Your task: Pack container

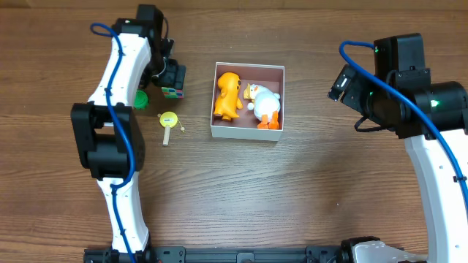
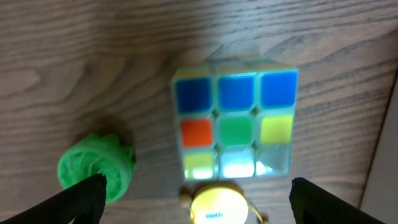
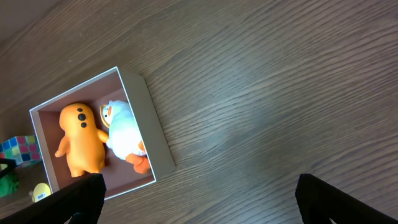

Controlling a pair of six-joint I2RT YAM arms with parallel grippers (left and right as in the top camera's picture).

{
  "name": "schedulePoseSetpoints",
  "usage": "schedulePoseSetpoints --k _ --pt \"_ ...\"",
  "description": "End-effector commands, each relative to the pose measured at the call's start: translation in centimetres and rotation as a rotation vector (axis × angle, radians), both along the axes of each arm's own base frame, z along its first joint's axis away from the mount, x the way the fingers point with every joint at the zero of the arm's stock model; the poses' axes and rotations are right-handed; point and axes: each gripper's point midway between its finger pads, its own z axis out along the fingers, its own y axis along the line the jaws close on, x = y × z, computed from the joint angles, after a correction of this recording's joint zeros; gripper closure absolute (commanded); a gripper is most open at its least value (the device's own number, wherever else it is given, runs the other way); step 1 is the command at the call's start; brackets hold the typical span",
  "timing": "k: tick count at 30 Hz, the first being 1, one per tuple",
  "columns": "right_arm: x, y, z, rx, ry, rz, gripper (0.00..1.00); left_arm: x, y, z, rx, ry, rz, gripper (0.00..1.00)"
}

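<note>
On the wood-grain bench point(image 1: 292, 190), I poise my left claw point(image 2: 198, 190) wide over the multicoloured plastic puzzle cube point(image 2: 235, 124), likely next into the white-walled square container point(image 1: 247, 133); my right claw point(image 3: 199, 193) is wide, empty.

The container point(image 1: 246, 133) sits mid-table point(image 1: 307, 190) and holds 2 toys that touch: a figure point(image 1: 228, 96) at 9 o'clock and a duck point(image 1: 265, 106) at 3 o'clock. A cube point(image 1: 173, 82) lies near the container's 9 o'clock. A hollow cylinder is at the cube's 8 o'clock and a disc point(image 1: 169, 119) at its 6 o'clock.

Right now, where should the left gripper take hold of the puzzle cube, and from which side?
Probably across two opposite side faces of the puzzle cube, from straight above: it sits flat, those faces are parallel, and nothing touches them.
</note>
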Motion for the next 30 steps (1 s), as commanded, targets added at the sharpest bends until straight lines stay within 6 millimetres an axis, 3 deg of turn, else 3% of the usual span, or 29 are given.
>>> schedulePoseSetpoints --k 1,10,13,16,21,25,27,30 --pt "0.3 -0.5 -0.1 -0.023 -0.001 -0.017 0.0 0.9 -1.0 -0.9 0.051 -0.014 -0.056 0.05" --pt "0.8 -0.4 -2.2 -0.036 0.075 -0.017 0.0 2.0 -1.0 -2.8 0.047 -0.026 0.006 0.03" --pt "1.1 -0.4 -2.6 -0.037 0.088 -0.017 0.04 2.5 -1.2 -2.8 0.04 -0.045 0.007 0.1" --pt "1.2 -0.3 -2.5 -0.036 0.081 -0.017 0.04 2.8 -1.4 -2.8 0.023 -0.06 0.02 0.27" --pt "0.8 -0.4 -2.4 -0.037 0.085 -0.016 0.06 3.0 -1.7 -2.8 0.007 -0.065 0.017 0.33" --pt "0.1 -0.5 -0.7 -0.028 0.03 -0.016 0.08 2.9 -1.7 -2.8 0.007 -0.062 0.017 0.34" --pt "-1.0 -0.7 1.4 -0.018 -0.044 -0.014 0.08 3.0 -1.7 -2.8 0.007 -0.064 0.017 0.23" --pt "-2.6 -0.9 4.5 0.0 -0.162 -0.013 0.07 3.1 -1.7 -2.8 0.006 -0.068 0.019 0.25"
